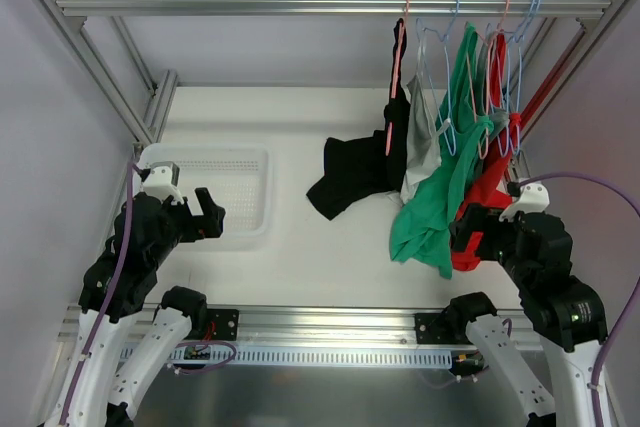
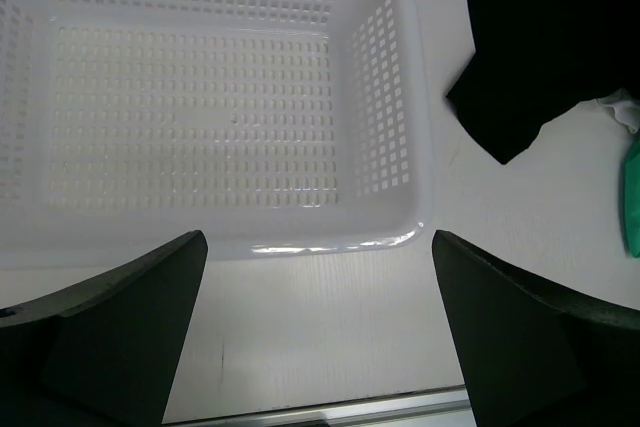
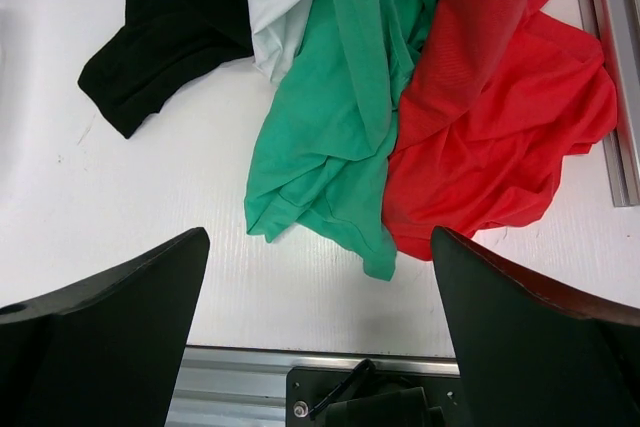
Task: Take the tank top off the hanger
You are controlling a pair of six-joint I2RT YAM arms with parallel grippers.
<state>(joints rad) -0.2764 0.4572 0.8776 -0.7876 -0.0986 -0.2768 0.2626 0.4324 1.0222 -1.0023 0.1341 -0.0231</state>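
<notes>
1. Nearest the overhead camera, two black-and-white robot arms rise from an aluminium rail (image 1: 330, 325) at the table's near edge.
2. At far left, the left gripper (image 1: 208, 213) hangs with its jaws spread wide and nothing between them; its wrist view shows both dark fingers (image 2: 110, 337) apart over bare table.
3. Just beyond that gripper sits a white perforated plastic basket (image 1: 225, 157), rectangular with rounded corners, nothing inside it.
4. Centre stage, the white tabletop (image 1: 290, 257) carries the trailing hem of a black fabric garment (image 1: 350, 175), which hangs from a pink wire hanger (image 1: 399, 47) on the silver overhead rail (image 1: 250, 3).
5. Next along the rail, a white-grey garment (image 1: 424, 137) hangs from a pale blue hanger (image 1: 437, 47), its lower edge touching the black one.
6. Beside it, a green tank top (image 1: 430, 209) drapes down and bunches on the table, overlapping a red mesh-textured garment (image 3: 500, 147) to its right.
7. More pink and blue hangers (image 1: 512, 37) crowd the rail's right end, too tangled to match to each garment.
8. At far right, the right gripper (image 1: 470, 237) rests near the red fabric's edge, jaws fully apart and holding nothing; its wrist view shows the fingers (image 3: 520, 337) clear of the cloth.
</notes>
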